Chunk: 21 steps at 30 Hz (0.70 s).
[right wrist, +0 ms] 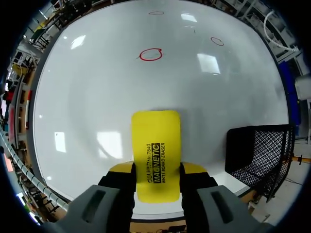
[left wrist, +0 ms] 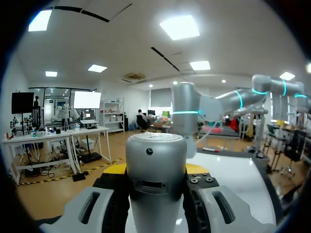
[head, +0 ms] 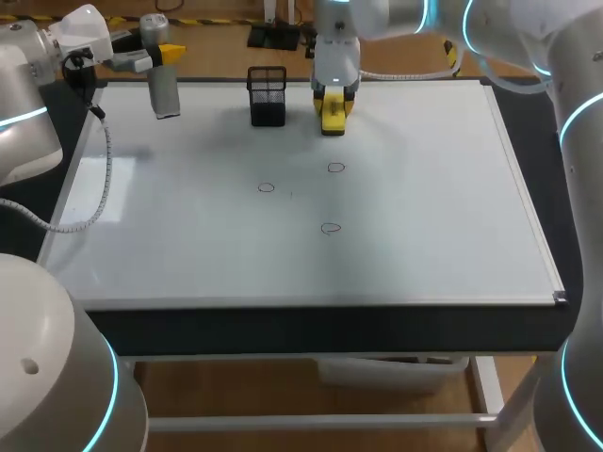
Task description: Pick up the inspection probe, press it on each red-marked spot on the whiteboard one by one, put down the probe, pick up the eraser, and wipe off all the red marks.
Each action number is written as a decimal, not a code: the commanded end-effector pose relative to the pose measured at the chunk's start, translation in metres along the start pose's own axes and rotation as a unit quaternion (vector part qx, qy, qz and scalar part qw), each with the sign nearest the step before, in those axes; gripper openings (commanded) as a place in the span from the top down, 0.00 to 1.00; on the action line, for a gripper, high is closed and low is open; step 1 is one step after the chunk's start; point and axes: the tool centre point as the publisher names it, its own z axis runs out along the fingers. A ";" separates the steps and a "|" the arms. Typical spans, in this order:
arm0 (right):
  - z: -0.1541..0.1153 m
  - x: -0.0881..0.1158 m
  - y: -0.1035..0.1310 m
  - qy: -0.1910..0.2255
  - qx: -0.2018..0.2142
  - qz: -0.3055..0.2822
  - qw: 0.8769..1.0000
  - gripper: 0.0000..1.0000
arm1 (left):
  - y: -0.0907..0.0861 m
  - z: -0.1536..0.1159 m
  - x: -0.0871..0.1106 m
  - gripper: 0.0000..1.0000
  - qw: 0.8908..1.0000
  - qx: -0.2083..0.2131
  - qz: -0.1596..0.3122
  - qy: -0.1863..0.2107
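The left gripper (left wrist: 156, 171) is closed on the inspection probe (head: 165, 91), a silver cylinder with a finger pressed to each side. In the head view the probe sits at the upper left of the frame, over the far left corner of the whiteboard (head: 424, 207).

The right gripper (right wrist: 156, 170) grips the yellow eraser (right wrist: 156, 141) between its fingers. In the head view this is at the top centre of the frame, by the board's far edge. The eraser seems to rest on the board, though the contact is hard to make out.

A black mesh basket (head: 268, 96) stands just left of the eraser.

Three red marks lie near the middle of the board: the left circle (head: 266, 187), the upper circle (head: 335, 168) and the lower circle (head: 329, 227).

The whiteboard covers the dark desk (head: 330, 330).
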 end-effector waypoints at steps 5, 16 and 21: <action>-0.017 0.003 -0.004 -0.009 -0.188 0.019 0.982 1.00 | -0.001 0.000 0.001 1.00 1.000 0.001 0.001 -0.001; -0.032 0.026 0.003 0.004 -0.148 0.070 0.986 1.00 | -0.001 0.000 0.001 1.00 1.000 0.001 0.001 -0.001; -0.042 0.045 0.006 0.003 -0.126 0.102 0.987 1.00 | -0.001 0.000 0.001 1.00 1.000 0.001 0.001 -0.001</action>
